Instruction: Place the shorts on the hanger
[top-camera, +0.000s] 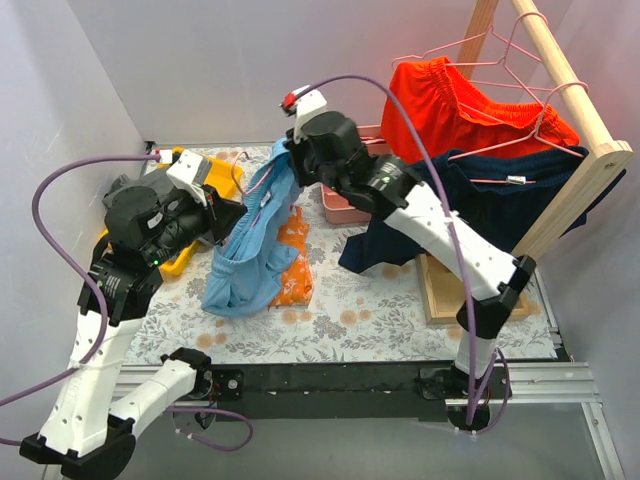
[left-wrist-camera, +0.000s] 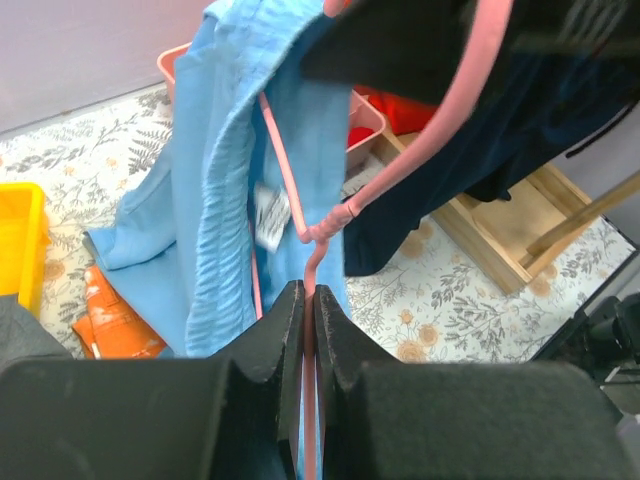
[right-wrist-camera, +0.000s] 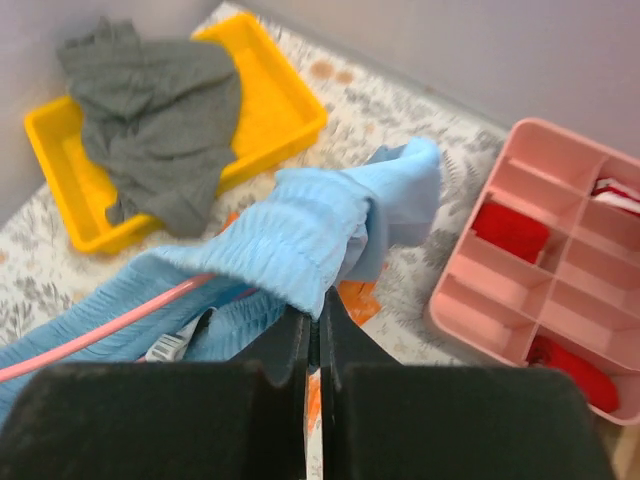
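Left gripper (left-wrist-camera: 308, 300) is nearest, jaws pinched shut on the thin pink wire of the hanger (left-wrist-camera: 283, 175). The wire runs up along the shorts (top-camera: 245, 265), apparently partly inside them. The shorts hang in the air between the two arms, with the lower end drooping onto the table beside an orange cloth (top-camera: 293, 265). Right gripper (right-wrist-camera: 314, 325) is clamped on the gathered waistband, holding it up. The fabric looks light, soft and floppy, likely to sag and slide off bare wire. The best hold is the thick elastic waistband, not the loose legs, while the stiff but springy wire is best gripped near its twisted neck. Further back: yellow tray (right-wrist-camera: 290, 110) with grey cloth (right-wrist-camera: 160, 120), pink divided box (right-wrist-camera: 520, 260), wooden rail (top-camera: 570, 70).
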